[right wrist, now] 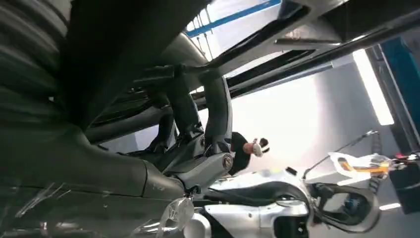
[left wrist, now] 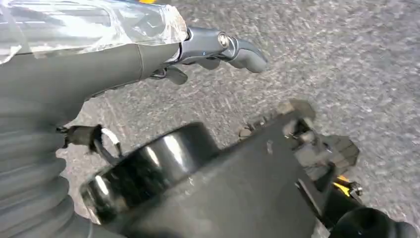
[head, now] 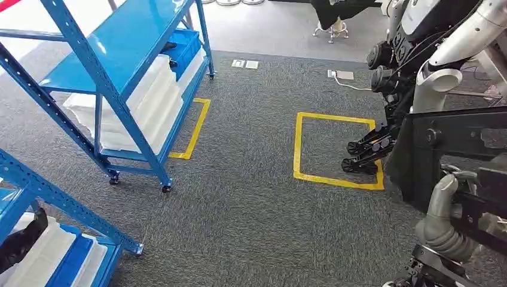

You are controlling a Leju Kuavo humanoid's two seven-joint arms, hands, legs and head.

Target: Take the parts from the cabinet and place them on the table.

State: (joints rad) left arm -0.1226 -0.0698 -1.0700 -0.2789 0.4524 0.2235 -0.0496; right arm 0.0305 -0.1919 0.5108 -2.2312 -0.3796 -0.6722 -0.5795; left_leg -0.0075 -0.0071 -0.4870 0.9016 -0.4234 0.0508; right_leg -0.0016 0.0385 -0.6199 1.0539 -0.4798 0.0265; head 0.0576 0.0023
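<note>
Black framed metal part (head: 460, 134), far right in the head view, off the shelves and up in the air beside the robot's body, held by both hands. Under it, grey carpet floor (head: 251, 197), marked with a yellow tape square (head: 297, 149) and a yellow tape corner (head: 197, 128). Upper left, tall blue steel shelving cabinet on castors (head: 113, 66), loaded with stacked white plastic trays (head: 149, 101) and a blue plastic bin (head: 185, 45). Lower left, a second blue rack (head: 54, 200) with more white and blue trays. At the right side of the tape square, another black-and-silver humanoid robot (head: 412, 36), feet on the tape. Further back, two small metal floor plates (head: 245, 63) set in the carpet.

Left wrist view: left hand (left wrist: 198, 49) hanging over the same carpet, thumb stretched straight out, dark fingers (left wrist: 173, 74) loosely apart beneath it, the black part held in them.

Right wrist view: looking upward past the part's black bars, dark fingers (right wrist: 218, 109) wrapped firmly round one bar. Beyond, a bright ceiling light strip (right wrist: 371, 84), a person in dark clothes (right wrist: 245, 148) in the distance, and pale silver robot bodywork nearer the camera.
</note>
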